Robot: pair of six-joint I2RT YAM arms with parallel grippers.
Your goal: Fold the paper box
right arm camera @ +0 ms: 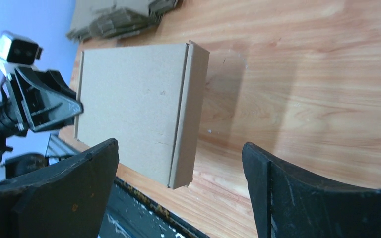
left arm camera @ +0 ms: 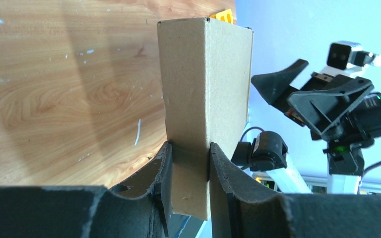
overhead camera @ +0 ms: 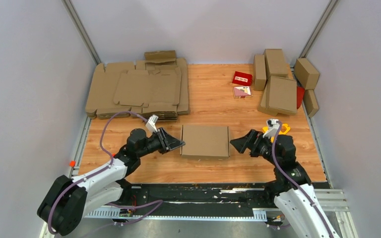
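Brown cardboard makes up the paper box [overhead camera: 205, 141], which is held up above the middle of the bench [overhead camera: 258, 166], closer to the near edge than the far one. The left gripper [overhead camera: 180, 144] pinches the box's left end, with one finger on each side. The right gripper [overhead camera: 234, 143] sits just off the right end, spread wide and holding nothing. The box's long side runs left to right, along the near edge. It is closed up and plain, with no print.

place: robot lab cell | cues: grey enclosure walls [overhead camera: 25, 74], wooden tabletop [overhead camera: 213, 106]
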